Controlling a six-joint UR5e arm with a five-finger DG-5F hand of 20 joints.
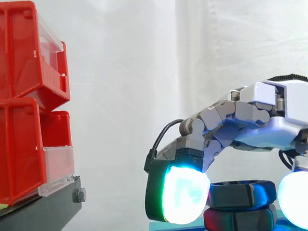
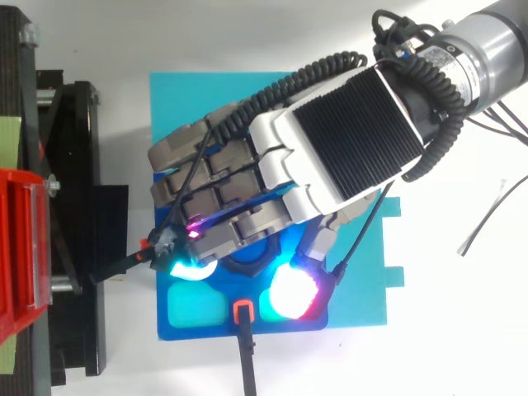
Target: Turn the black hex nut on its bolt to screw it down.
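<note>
Side view: robot hand [image 1: 284, 108] arches in from the right, fingers curled down over the black hex nut [image 1: 240, 193]. One glowing fingertip [image 1: 183, 195] is at the nut's left side and the thumb pad [image 1: 304, 199] sits at its right side, with the nut between them, not pinched. Top view: nut [image 2: 247, 262] lies under the fingers, on the blue plate [image 2: 363, 280] on the desk. Red bins [image 1: 11, 107] stand well apart to the left.

Bkgd: white curtain [image 1: 138, 68], red bins [image 1: 6, 53] stacked on blk stand [image 1: 33, 220] at left, white surface [image 2: 462, 330] below.
</note>
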